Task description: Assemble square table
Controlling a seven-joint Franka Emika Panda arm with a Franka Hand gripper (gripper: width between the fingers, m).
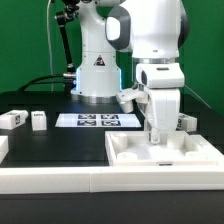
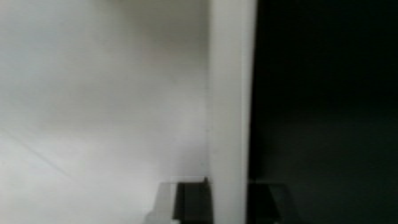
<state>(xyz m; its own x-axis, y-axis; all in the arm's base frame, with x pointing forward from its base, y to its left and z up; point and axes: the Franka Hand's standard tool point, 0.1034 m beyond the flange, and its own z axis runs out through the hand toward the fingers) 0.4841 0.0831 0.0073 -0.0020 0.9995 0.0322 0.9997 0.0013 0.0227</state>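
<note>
You are looking at a matte black tabletop [image 1: 55, 148] with a glossy white robot arm [image 1: 150, 40] reaching straight down at the exterior view's right. Under the arm lies the white tray [image 1: 130, 152], a square piece of smooth plastic with raised, blocky walls.

The tool [image 1: 156, 132] stands upright at the tray's far wall, near the middle of that side. Its jaws are closed on that thin wall.

Your wrist view is blurred. A narrow white strip, the wall of the tray [image 2: 231, 100], runs between the two dark fingers [image 2: 192, 202] of the tool [image 2: 231, 202]. One side of the strip is pale and the other is black.

A short white first leg [image 1: 12, 119] and a second leg [image 1: 38, 120] lie side by side at the exterior view's left, well apart from the tray. A third leg [image 1: 186, 122] sits just behind the tray's far corner at the exterior view's right.

The marker board [image 1: 95, 120] lies flat between the two left-hand legs and the tool. A long white rail [image 1: 50, 178] borders the tabletop's near edge, beside the tray.
</note>
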